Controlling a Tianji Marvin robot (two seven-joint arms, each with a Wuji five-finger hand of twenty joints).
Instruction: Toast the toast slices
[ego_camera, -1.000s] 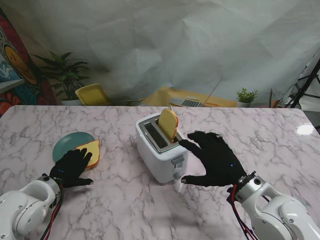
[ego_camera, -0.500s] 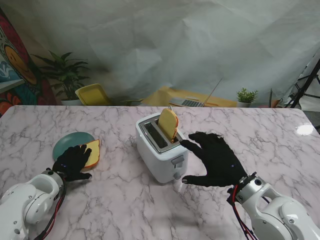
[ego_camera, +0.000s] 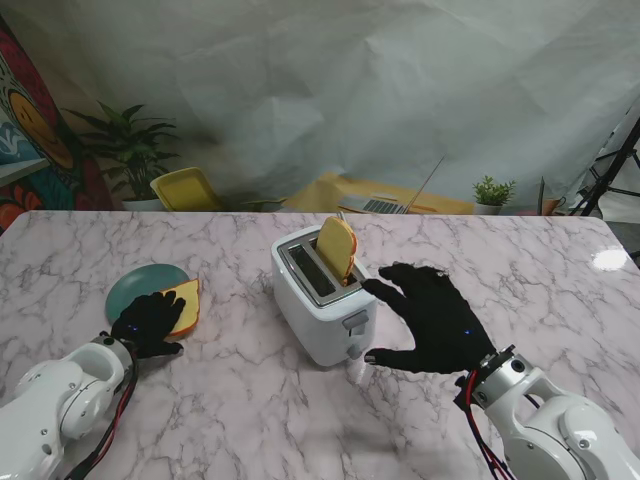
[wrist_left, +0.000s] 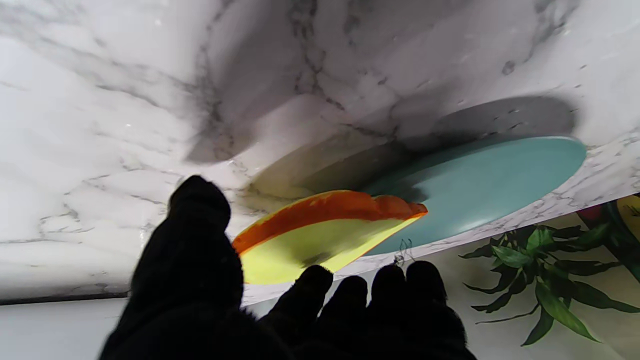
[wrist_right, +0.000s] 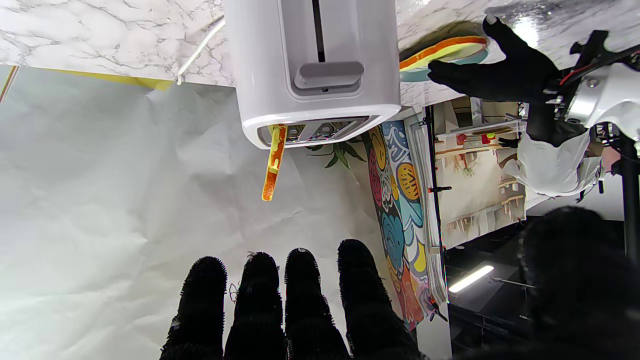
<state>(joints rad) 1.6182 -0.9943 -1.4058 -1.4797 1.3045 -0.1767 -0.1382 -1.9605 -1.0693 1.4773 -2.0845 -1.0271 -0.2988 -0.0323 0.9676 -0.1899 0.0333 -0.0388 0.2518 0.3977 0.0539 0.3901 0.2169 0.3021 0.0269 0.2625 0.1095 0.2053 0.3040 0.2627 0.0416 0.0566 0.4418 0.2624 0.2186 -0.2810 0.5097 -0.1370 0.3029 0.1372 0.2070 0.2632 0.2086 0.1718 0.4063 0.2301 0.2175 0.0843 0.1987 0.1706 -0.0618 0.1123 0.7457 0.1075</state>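
A white toaster (ego_camera: 320, 295) stands mid-table with one toast slice (ego_camera: 336, 248) upright in its far slot, sticking well out. Its lever (ego_camera: 355, 322) faces my right hand (ego_camera: 430, 320), which hovers open just right of the toaster with fingers spread, not touching it. The right wrist view shows the toaster (wrist_right: 315, 60), its lever (wrist_right: 327, 75) and that slice (wrist_right: 272, 160) beyond the fingertips. A second slice (ego_camera: 185, 305) lies half on a teal plate (ego_camera: 145, 283). My left hand (ego_camera: 148, 322) is open at its near edge; the slice (wrist_left: 320, 235) shows between thumb and fingers.
A white cable (wrist_right: 200, 47) runs from the toaster across the marble table (ego_camera: 500, 260). Beyond the far edge are a yellow chair (ego_camera: 187, 189), potted plants (ego_camera: 135, 145) and a laptop (ego_camera: 385, 205). A white backdrop hangs behind.
My left hand has crept away from me toward the slice by the plate, its wrist turning. The right hand has hardly shifted beside the toaster.
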